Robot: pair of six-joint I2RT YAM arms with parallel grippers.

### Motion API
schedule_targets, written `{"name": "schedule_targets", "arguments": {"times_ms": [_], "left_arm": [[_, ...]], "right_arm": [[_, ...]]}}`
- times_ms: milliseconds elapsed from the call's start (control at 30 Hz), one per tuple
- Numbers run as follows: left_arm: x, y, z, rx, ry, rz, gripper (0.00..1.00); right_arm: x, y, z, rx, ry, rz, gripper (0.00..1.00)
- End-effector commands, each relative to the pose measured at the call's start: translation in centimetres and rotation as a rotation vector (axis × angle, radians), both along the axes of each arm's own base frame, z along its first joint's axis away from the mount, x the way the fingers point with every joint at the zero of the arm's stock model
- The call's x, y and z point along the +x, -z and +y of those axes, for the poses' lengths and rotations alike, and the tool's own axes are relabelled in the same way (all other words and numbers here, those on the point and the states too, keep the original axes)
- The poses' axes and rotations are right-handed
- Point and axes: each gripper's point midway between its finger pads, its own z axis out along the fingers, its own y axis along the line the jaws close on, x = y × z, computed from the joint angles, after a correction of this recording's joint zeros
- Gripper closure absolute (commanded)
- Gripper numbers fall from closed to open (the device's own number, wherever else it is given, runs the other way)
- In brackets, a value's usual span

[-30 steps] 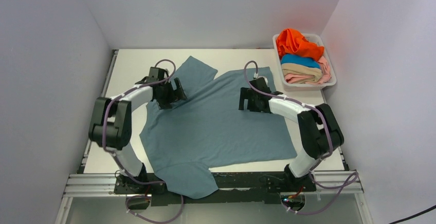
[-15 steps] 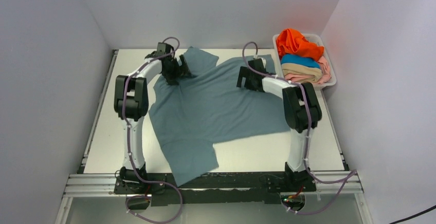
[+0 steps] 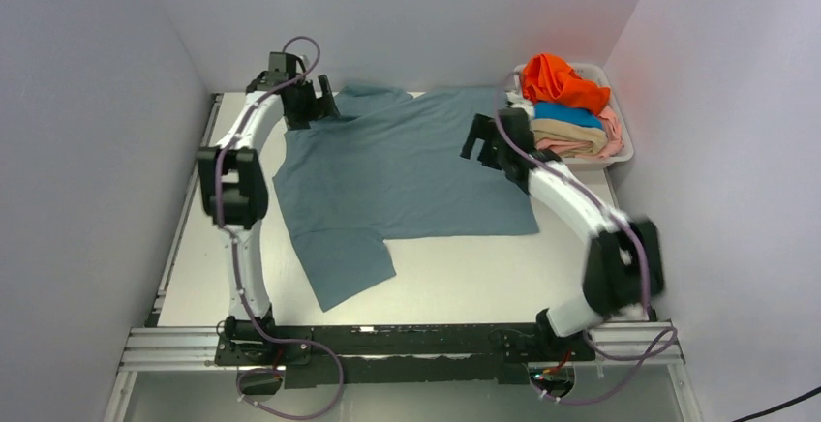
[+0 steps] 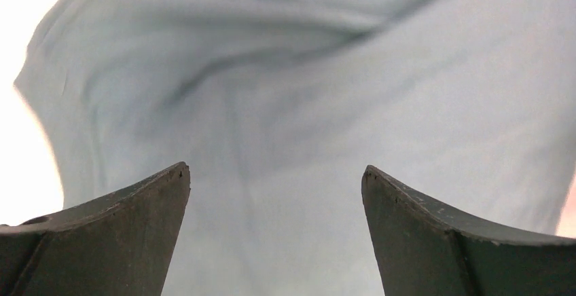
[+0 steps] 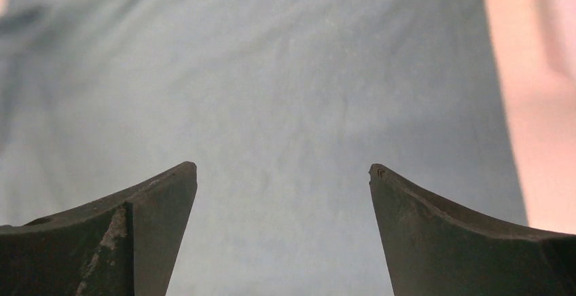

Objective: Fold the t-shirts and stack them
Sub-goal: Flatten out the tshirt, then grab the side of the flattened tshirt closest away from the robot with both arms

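Along the far edge of the table lies the grey-blue t-shirt

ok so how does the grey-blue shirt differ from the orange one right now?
Place: the grey-blue shirt lies on the table; the orange shirt sits in the white basket, on top of the other shirts.
Pose: the grey-blue shirt is spread mostly flat, sleeves showing; the orange shirt is bunched in a heap.
Colour: the grey-blue shirt is dull, the orange shirt bright.
Shared: both plain cloth, neither folded yet.
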Motion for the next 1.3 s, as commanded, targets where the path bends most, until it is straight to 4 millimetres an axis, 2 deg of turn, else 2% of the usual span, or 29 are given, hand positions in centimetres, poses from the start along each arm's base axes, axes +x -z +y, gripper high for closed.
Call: {"name": "schedule_targets", "arguments": {"times_ms": [0,33,100,167,267,333,467,600,700,767,833,967,1067,1100,1167,1267], "left_arm": [[-7.7,-13.7,-0.4,0.106,0.023,-0.213,0.01],[-10.2,-13.7,-0.3,0.108,-0.004,-0.199,0.01],[-15.3,-13.0,-1.5,0.074,0.002,-0.199,0.01],[-20.1,-11.5,-2.3,0.053,-0.041,-0.201,0.01],[-27.1,-7.5,-5.1,0.015,-0.015,-0.128,0.01],[-31.5,-4.2,-5.9,0.042,0.015,-0.029,0.0],[-38.9,0.9,-6.5,0.135,0.087,0.141,0.01],[-44.1,4.6,-6.5,0.211,0.159,0.283,0.01],[-46.4,6.3,-6.0,0.275,0.174,0.354,0.01],[-47.2,7.1,-5.5,0.317,0.165,0.375,0.03],[-47.2,7.8,-5.4,0.33,0.16,0.375,0.06],[-46.9,9.1,-6.6,0.297,0.159,0.38,0.13],[-47.2,10.4,-6.1,0.324,0.135,0.412,0.17],[-47.3,10.8,-5.9,0.336,0.124,0.424,0.21],[-47.4,11.4,-5.5,0.358,0.114,0.442,0.41],[-47.1,11.2,-5.7,0.368,0.103,0.438,0.7]], "right_arm": [[-5.2,-6.2,-2.6,0.217,0.203,-0.204,0.0],[-6.6,-6.4,-3.5,0.274,0.255,-0.221,0.0],[-9.5,-5.7,-5.6,0.374,0.413,-0.211,0.0],[-11.3,-5.9,-7.2,0.406,0.461,-0.266,0.0],[-13.4,-6.6,-8.5,0.334,0.421,-0.329,0.0],[-14.3,-6.0,-9.5,0.291,0.443,-0.318,0.0],[-15.8,-3.4,-11.3,0.184,0.497,-0.25,0.0],[-16.2,-1.7,-11.4,0.151,0.485,-0.215,0.0],[-16.3,-0.6,-11.4,0.133,0.478,-0.189,0.0],[-16.3,-0.3,-11.4,0.118,0.472,-0.18,0.0],[-16.1,0.1,-11.4,0.113,0.472,-0.17,0.0],[-15.9,0.6,-11.2,0.103,0.457,-0.149,0.0],[-15.9,0.9,-11.5,0.078,0.466,-0.131,0.0],[-15.9,1.1,-11.6,0.071,0.475,-0.125,0.0],[-15.9,1.2,-11.7,0.069,0.485,-0.122,0.0],[-16.0,1.3,-12.1,0.073,0.527,-0.114,0.0]]}}
